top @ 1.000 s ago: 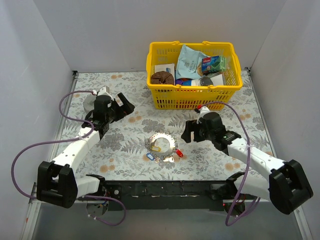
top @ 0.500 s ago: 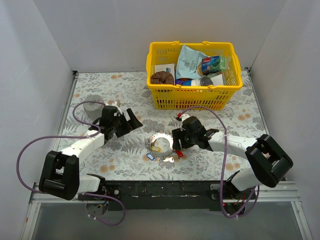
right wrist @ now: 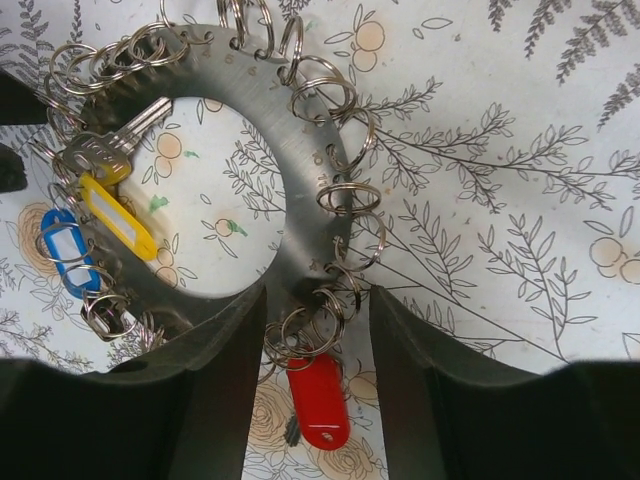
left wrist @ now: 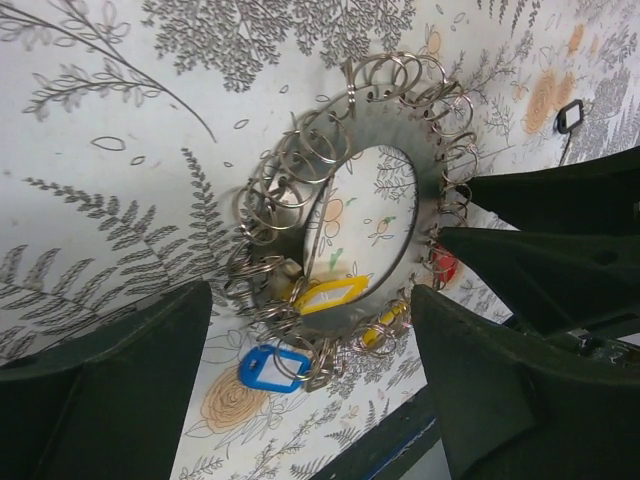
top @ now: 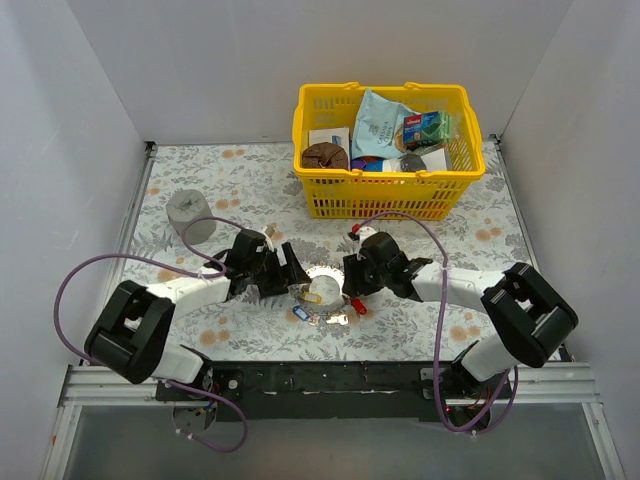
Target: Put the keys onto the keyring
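Note:
The keyring [top: 326, 271] is a flat silver disc with a wide hole, lying on the patterned table with many small split rings round its edge. Keys and tags hang on it: a yellow tag [left wrist: 330, 295], a blue tag [left wrist: 270, 366], a red tag [right wrist: 318, 402] and a silver key [right wrist: 112, 144]. My left gripper [left wrist: 312, 335] is open, low over the ring's left side, its fingers either side of the yellow and blue tags. My right gripper [right wrist: 315, 322] is closing, straddling the ring's rim and the red tag. In the top view, the left gripper [top: 292, 276] and right gripper [top: 349, 285] flank the ring.
A yellow basket [top: 385, 203] full of packets stands at the back, right of centre. A grey cylinder [top: 188, 212] sits at the far left. White walls close in both sides and the back. The table's front edge lies just below the ring.
Both arms have swung in from the sides and come down at the keyring. Both pairs of jaws have narrowed, the right more than the left.

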`<state>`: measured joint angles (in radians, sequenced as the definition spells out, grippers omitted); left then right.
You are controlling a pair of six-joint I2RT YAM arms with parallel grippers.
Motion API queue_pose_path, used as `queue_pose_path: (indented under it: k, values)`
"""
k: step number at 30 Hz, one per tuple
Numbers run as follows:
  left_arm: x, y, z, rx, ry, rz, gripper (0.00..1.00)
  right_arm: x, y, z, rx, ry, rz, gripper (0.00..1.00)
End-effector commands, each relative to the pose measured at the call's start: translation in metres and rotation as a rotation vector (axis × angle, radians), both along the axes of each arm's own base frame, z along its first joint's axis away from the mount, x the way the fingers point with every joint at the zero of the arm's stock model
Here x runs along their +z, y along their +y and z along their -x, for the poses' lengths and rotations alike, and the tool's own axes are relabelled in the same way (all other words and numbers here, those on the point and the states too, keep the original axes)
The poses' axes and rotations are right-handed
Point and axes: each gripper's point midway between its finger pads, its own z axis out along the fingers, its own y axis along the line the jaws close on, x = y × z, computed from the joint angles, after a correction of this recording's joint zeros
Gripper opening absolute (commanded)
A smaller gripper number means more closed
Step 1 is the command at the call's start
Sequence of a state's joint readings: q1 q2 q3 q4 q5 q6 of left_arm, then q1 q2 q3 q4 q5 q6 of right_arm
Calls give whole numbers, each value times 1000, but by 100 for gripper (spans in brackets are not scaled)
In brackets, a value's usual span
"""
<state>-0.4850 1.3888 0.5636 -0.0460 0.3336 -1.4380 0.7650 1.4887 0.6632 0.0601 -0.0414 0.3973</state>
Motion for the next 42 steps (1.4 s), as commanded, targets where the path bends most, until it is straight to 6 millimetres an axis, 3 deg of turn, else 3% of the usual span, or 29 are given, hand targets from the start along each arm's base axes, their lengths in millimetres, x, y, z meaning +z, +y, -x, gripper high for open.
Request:
queue_pose_path:
  k: [1, 3, 7, 9, 16, 19, 20, 22, 30, 33, 34, 37, 42]
  values:
    - [-18, -3, 14, -5, 70, -19, 79, 0, 13, 7, 42, 27, -46, 47]
    - [-20, -7, 15, -12, 82, -10, 75, -1, 14, 11, 56, 41, -51, 38]
    - [-22, -10, 10, -5, 72, -11, 70, -3, 17, 19, 89, 58, -60, 9]
    - [-18, -11, 4, 0, 63, -12, 68, -1, 17, 22, 103, 61, -60, 3]
    - [-1, -21, -14, -25, 3, -9, 66, 6, 8, 37, 117, 62, -53, 1]
    - [8, -26, -25, -39, -29, -6, 58, 11, 8, 39, 120, 54, -75, 1]
    - [10, -27, -28, -45, -40, -11, 50, 15, 10, 40, 127, 44, -93, 1]
    - [20, -29, -36, -41, -68, -8, 47, 17, 13, 41, 132, 35, -119, 1]
    - [46, -40, -58, -63, -150, 4, 47, 28, 24, 47, 172, 27, -188, 12]
    - [50, -32, -63, -36, -174, -38, 50, 37, 22, 41, 142, -7, -190, 26]
    - [52, -28, -61, -31, -178, -58, 52, 40, 19, 36, 118, -27, -183, 37]
    - [51, -14, -56, 1, -180, -107, 56, 50, 13, 22, 63, -90, -155, 54]
    - [40, -5, -30, -13, -129, -105, 56, 63, 17, 6, 68, -148, -125, 62]
